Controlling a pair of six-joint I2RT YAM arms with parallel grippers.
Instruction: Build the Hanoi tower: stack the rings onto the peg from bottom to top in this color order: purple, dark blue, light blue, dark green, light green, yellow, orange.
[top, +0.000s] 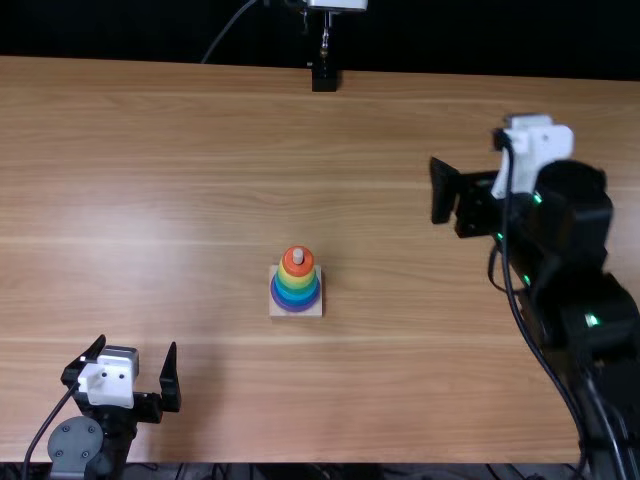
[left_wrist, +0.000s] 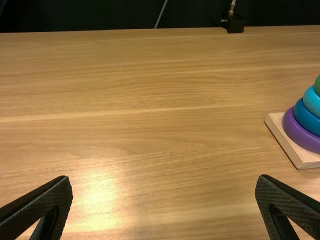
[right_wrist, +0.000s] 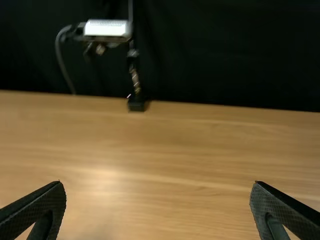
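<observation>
Ring tower (top: 297, 285) stands mid-table, a little toward the near side, on its square wooden base (top: 277, 311). Long axis vertical: peg (top: 298, 256) upright, tip showing through the orange ring (top: 298, 270). Purple ring (left_wrist: 299, 134) lowest; dark blue, light blue and green above it. The two greens cannot be told apart from here.

Left gripper (top: 136, 342): fingers spread wide, nothing between them. Tower lies to its right and somewhat farther across the table (top: 200, 150). Right gripper (right_wrist: 159, 182): fingers likewise well apart, empty. Tower lies to its left and nearer the table's near edge.

Judgement: left gripper looks the closer of the two. Stack appears built, so likely no reach is called for; any check or correction would suit the left arm, coming rightward and lined up with the upright peg, since a sideways brush could tip the stack.
</observation>
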